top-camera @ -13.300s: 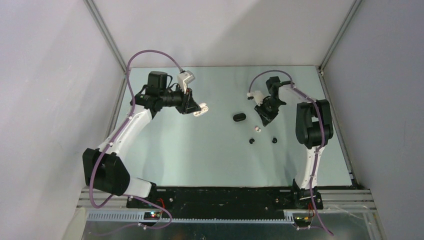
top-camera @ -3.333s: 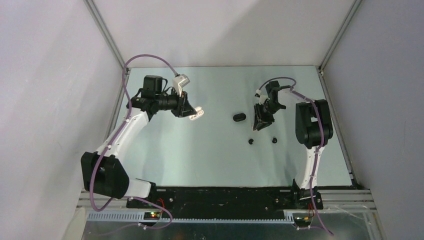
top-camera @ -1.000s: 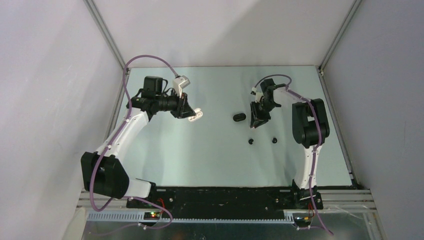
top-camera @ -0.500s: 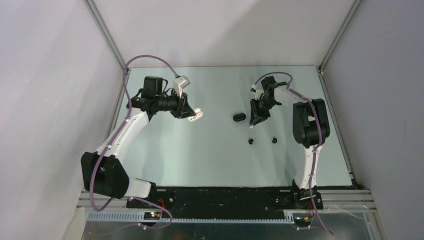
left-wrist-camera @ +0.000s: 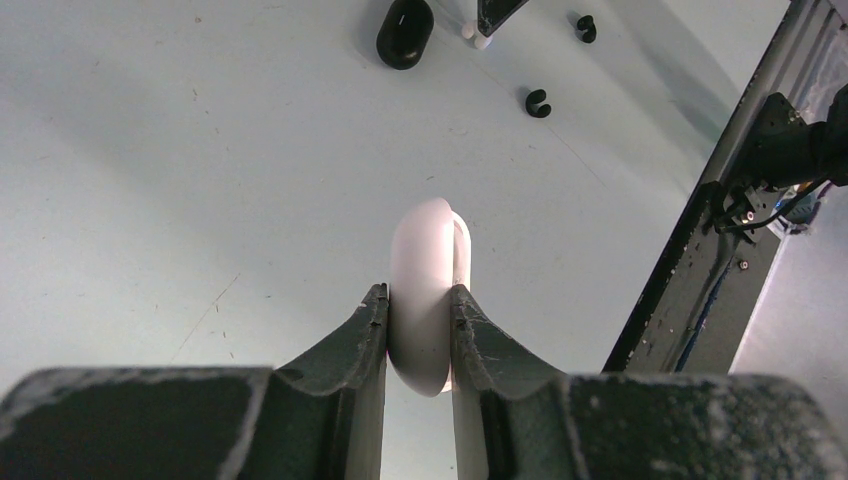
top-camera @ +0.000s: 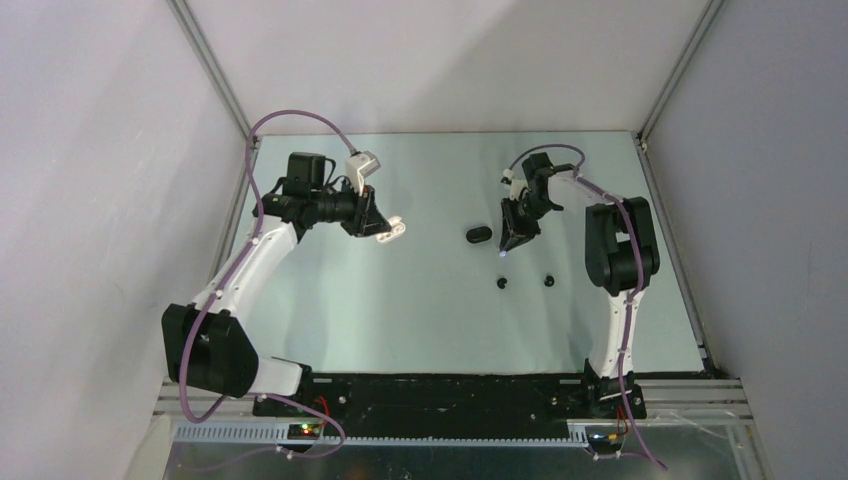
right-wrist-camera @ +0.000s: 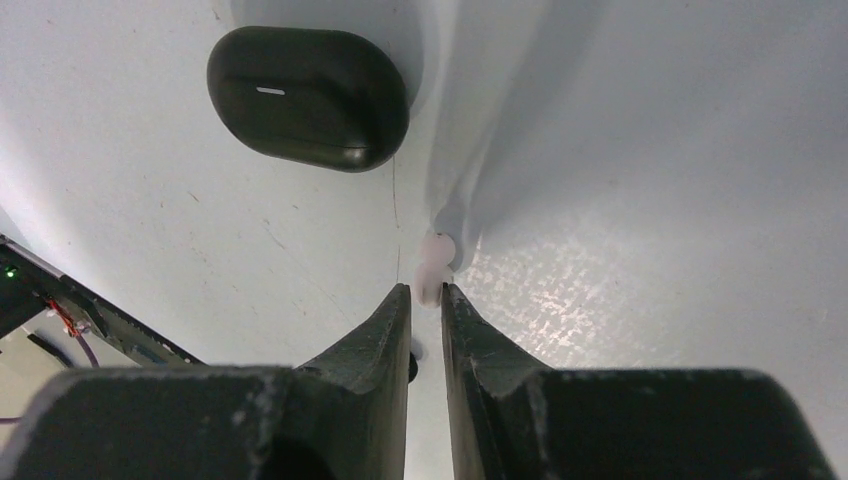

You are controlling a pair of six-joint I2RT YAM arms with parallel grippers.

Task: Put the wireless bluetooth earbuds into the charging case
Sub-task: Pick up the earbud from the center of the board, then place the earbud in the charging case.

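1. The left gripper [left-wrist-camera: 418, 292] is clamping a white pill-shaped plastic charging case [left-wrist-camera: 430, 245] edgewise between its dark fingers. It is holding the case over the left part of the pale grey-green table [top-camera: 400, 320].
2. The right gripper [right-wrist-camera: 425, 290] is pinching a tiny white rounded earbud [right-wrist-camera: 436, 258] at its very fingertips, with the jaws almost together around the bud's lower end.
3. Whether that white bud is touching the table cannot be told.
4. A black glossy pill-shaped charging case [right-wrist-camera: 310, 95] is lying closed and flat on the table, just beside the white bud.
5. One small black rounded earbud [top-camera: 503, 283] is lying on the table, nearer the arm bases than the right gripper. A second black earbud [top-camera: 548, 279] is sitting to its right, apart from it.
6. The white case is hanging well apart from the white bud.
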